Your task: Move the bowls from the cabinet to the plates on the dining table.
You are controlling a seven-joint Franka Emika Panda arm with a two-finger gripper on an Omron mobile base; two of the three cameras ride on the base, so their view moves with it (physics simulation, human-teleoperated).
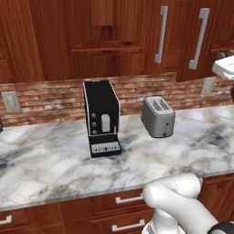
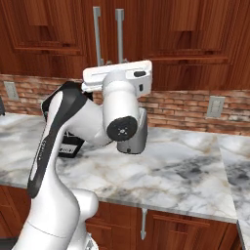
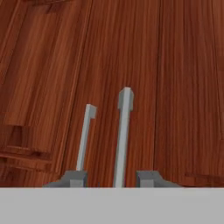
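We see the cabinet's right door slightly open, dark red-brown panelled doors across the wall above the brick strip, no bowls on show. Two long silver bar handles hang side by side at about 1 o'clock in the left base view; the second one sits just right of it. In the right base view the same pair stands at 12 o'clock, right above the white hand.

In the hand view the fingers sit at 6 o'clock, apart, with the nearer handle running up between the tips; we cannot tell if either tip touches it. The other handle lies just to the 9 o'clock side, outside the fingers. The door panel takes up the rest.

Below, the marble worktop carries a black coffee machine near centre and a silver toaster at its 3 o'clock, well apart. Drawers with short handles sit under the worktop edge at 6 o'clock. A wall outlet shows at 9 o'clock on the brick.
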